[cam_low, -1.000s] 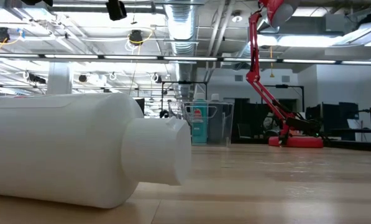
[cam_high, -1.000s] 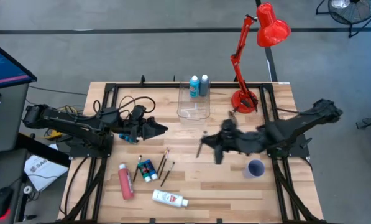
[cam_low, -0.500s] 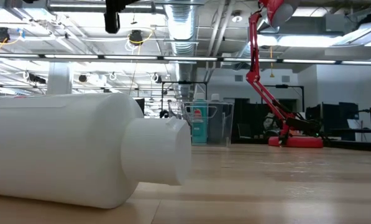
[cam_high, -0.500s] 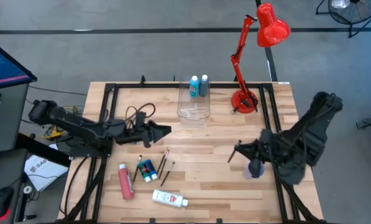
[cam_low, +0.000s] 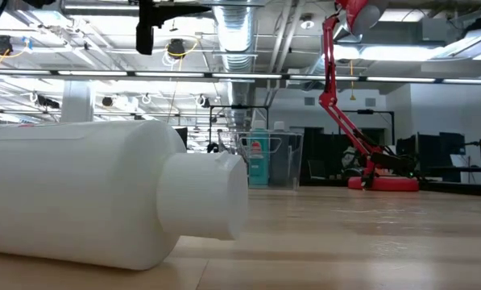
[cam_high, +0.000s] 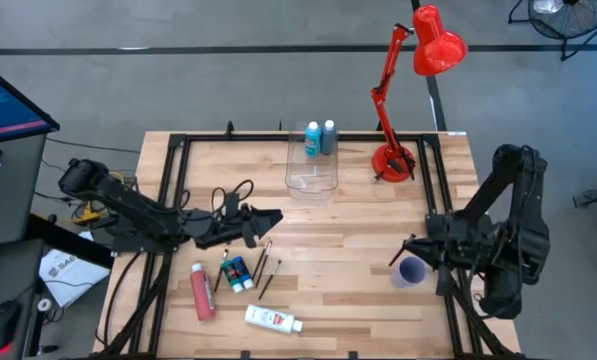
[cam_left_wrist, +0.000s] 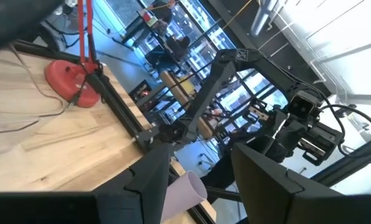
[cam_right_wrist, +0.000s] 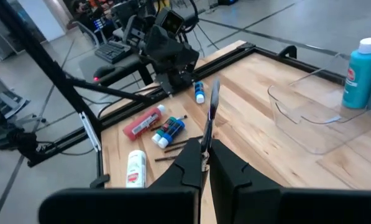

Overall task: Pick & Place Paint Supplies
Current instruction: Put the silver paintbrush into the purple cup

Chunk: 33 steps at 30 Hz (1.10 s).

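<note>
Paint supplies first, most of them lying loose on the near-left of the table (cam_high: 358,300): pink-red bottle (cam_high: 202,292) farthest left, then the small blue-green ones (cam_high: 237,273), a few thin dark paintbrushes (cam_high: 263,262) just beside those, and the white tube (cam_high: 273,319) nearest of all, on its side and filling the low view. Just far of that cluster, the left gripper (cam_high: 270,217): fingers apart, nothing between them, hanging over the wood and aimed rightward. On to the middle, far side: clear box (cam_high: 312,178) with the light blue bottle (cam_high: 313,139) and grey bottle (cam_high: 329,137) upright at its far wall, inside or just behind impossible to say. Right of that, the red lamp (cam_high: 399,160), out of play. Now the right side: right gripper (cam_right_wrist: 205,155) clamped tight on one paintbrush (cam_right_wrist: 213,106), brush sticking out forward past the fingertips, whole hand still moving just far of the small purple cup (cam_high: 411,271). Reads as mid-carry for that brush, with the bulk of the job not yet done. Next on the right: line the brush up over wherever it belongs, ease down, let go cleanly without knocking the cup. Next on the left: drop onto one item in the crowded cluster, square the fingers across it, avoid nudging the neighbours.
</note>
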Each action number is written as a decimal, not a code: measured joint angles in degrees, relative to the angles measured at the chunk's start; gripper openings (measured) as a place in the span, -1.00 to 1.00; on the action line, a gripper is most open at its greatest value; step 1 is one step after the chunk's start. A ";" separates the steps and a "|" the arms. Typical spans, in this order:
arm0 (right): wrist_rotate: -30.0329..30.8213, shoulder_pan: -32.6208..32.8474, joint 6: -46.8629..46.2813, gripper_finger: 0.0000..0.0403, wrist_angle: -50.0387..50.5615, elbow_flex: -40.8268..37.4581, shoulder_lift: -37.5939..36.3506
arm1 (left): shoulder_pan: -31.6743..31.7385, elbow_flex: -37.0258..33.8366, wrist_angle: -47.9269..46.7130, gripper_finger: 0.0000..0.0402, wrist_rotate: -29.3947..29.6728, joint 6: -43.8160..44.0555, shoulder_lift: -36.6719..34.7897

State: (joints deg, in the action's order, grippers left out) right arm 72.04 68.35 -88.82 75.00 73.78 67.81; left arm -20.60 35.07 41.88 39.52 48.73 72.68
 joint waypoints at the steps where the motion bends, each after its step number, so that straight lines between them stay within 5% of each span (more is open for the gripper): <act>1: 0.03 0.59 -0.63 -0.99 0.78 0.00 0.00 | 0.00 0.39 0.02 -0.16 0.00 -0.04 0.39; 13: 0.63 5.24 -1.84 -0.99 6.73 0.00 1.12 | 0.37 5.34 0.27 -0.17 -0.01 -2.43 5.97; 17: -2.12 7.06 -11.94 -0.99 14.84 -0.01 3.62 | 0.26 5.57 0.32 -0.17 -0.06 -2.27 7.03; 33: -12.19 12.38 -33.51 -0.99 15.11 -9.73 10.78 | -0.85 5.60 0.62 -0.17 -0.08 -2.25 7.02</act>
State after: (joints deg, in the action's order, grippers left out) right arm 59.85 80.73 -122.32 90.11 64.05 78.59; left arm -21.45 40.66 42.50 39.44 46.48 79.70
